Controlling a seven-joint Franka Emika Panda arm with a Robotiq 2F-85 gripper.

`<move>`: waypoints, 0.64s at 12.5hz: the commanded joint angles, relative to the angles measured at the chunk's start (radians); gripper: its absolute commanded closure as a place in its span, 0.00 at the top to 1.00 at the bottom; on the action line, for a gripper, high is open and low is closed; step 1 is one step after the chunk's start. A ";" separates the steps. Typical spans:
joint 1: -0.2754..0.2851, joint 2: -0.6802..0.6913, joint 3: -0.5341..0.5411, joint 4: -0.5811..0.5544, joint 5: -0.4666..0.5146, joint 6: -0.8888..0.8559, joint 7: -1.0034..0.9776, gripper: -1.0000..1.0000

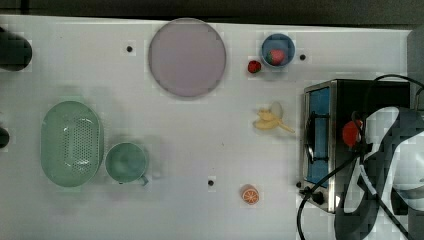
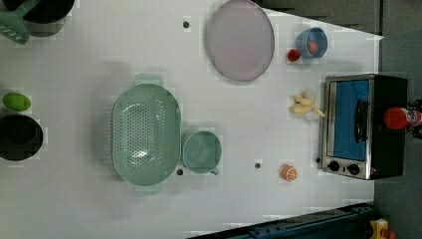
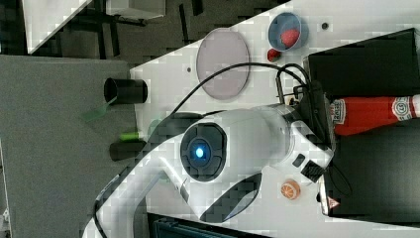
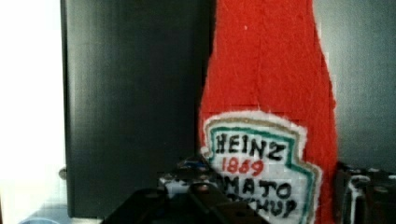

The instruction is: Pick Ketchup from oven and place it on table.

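Ketchup (image 4: 268, 84) – fuzzy felt; oven (image 4: 135, 102) – matt black.

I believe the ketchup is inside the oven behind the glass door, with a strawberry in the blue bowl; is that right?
Not quite: the ketchup is on top of the oven, as the right view shows. A strawberry does sit in the blue bowl.

One Ketchup (image 3: 372, 115) bottle, one oven (image 2: 366, 125) and one grey plate (image 1: 187, 57). Two strawberries: one on the table (image 1: 254, 66), one in the single blue bowl (image 1: 278, 50). One banana (image 1: 270, 120), one orange half (image 1: 250, 194), one green colander (image 1: 72, 144), one green cup (image 1: 126, 162).
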 commanded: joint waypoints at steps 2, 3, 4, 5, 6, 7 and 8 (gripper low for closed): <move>0.037 -0.039 0.004 0.098 -0.064 -0.032 -0.020 0.64; 0.054 -0.058 0.004 0.127 -0.087 -0.069 -0.038 0.64; 0.077 -0.083 0.006 0.156 -0.110 -0.121 -0.045 0.64; 0.102 -0.109 0.009 0.184 -0.126 -0.180 -0.045 0.64; 0.128 -0.137 0.019 0.207 -0.134 -0.246 -0.050 0.64; 0.155 -0.166 0.034 0.225 -0.143 -0.307 -0.050 0.64; 0.181 -0.196 0.056 0.232 -0.146 -0.360 -0.050 0.64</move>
